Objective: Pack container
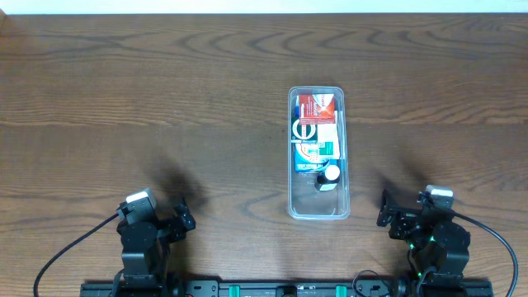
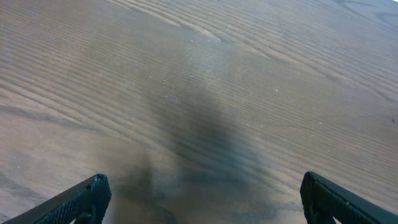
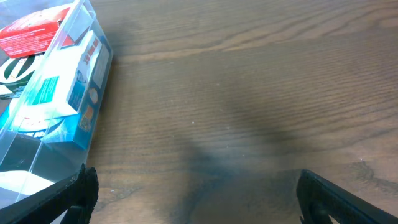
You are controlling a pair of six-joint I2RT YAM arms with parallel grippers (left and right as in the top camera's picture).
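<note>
**Container (image 1: 318, 206) holds small boxes (image 1: 316, 124), jaws wide**

Overhead, I see the left gripper (image 1: 183, 219) and right gripper (image 1: 386, 210) flanking the container's near end, well apart from it. Left wrist: jaws wide, empty, over the table (image 2: 199, 74). Right wrist: jaws wide, empty, container at their left.

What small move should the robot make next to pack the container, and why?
Probably none: leave both arms parked. The left tool and right tool are open and empty, the boxes already lie inside the container, and nothing loose shows outside it. Only its near end looks unfilled.
</note>
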